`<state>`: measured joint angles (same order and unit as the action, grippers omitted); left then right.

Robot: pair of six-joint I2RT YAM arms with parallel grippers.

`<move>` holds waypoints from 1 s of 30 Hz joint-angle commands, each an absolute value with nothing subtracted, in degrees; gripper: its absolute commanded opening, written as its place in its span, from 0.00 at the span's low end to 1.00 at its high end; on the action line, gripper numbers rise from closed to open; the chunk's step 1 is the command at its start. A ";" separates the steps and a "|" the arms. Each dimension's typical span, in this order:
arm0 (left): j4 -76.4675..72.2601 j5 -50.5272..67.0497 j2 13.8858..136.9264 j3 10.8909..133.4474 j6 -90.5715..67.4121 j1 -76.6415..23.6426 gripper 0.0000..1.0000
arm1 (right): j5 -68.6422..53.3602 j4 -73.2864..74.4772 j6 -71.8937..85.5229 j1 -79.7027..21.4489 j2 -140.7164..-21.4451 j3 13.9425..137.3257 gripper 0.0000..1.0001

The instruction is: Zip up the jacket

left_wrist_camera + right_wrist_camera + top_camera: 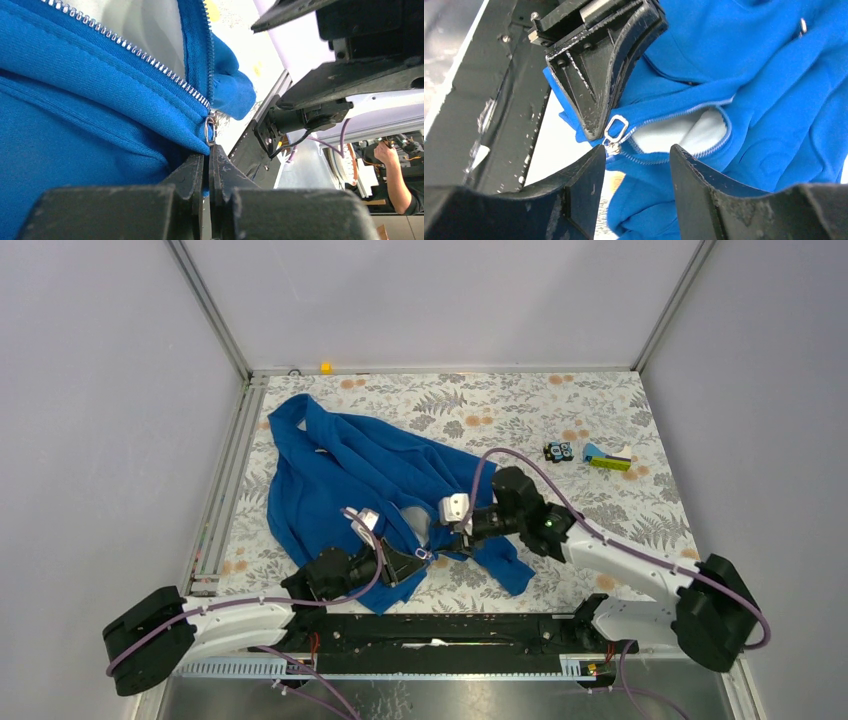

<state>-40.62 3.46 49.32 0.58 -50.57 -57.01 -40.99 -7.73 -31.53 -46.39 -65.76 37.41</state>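
The royal-blue jacket (340,475) lies crumpled on the left half of the table, its white lining showing at the open front. My left gripper (413,558) is shut on the jacket's bottom hem just below the silvery zipper pull (210,131); blue fabric shows between the closed jaws (206,157). My right gripper (447,533) is open, its jaws either side of the zipper's lower end (636,155). The pull (615,129) hangs just above its left finger (584,175), beside the left gripper's fingers (599,80). The zipper teeth (130,47) are parted above the slider.
A small toy car (558,451) and a yellow-green and blue block (608,460) lie at the back right on the floral tablecloth (600,520). A small yellow object (326,367) sits at the back edge. A metal rail (225,480) runs along the left side.
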 commanded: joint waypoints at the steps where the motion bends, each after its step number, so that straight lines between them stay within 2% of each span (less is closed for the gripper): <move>1: -41.22 5.59 47.84 -3.17 -48.25 -57.57 0.00 | -49.34 3.66 -51.06 -46.49 -72.15 48.02 0.57; 10: -42.70 6.47 47.30 -3.57 -47.60 -57.60 0.00 | -57.70 17.19 -57.33 -46.49 -81.66 57.59 0.59; 17: -42.52 6.59 46.79 -3.62 -46.94 -57.57 0.00 | -60.24 17.38 -57.24 -46.76 -84.20 58.13 0.54; 30: -43.50 6.23 46.91 -3.93 -47.19 -57.57 0.00 | -57.47 26.33 -63.19 -47.97 -91.22 64.24 0.49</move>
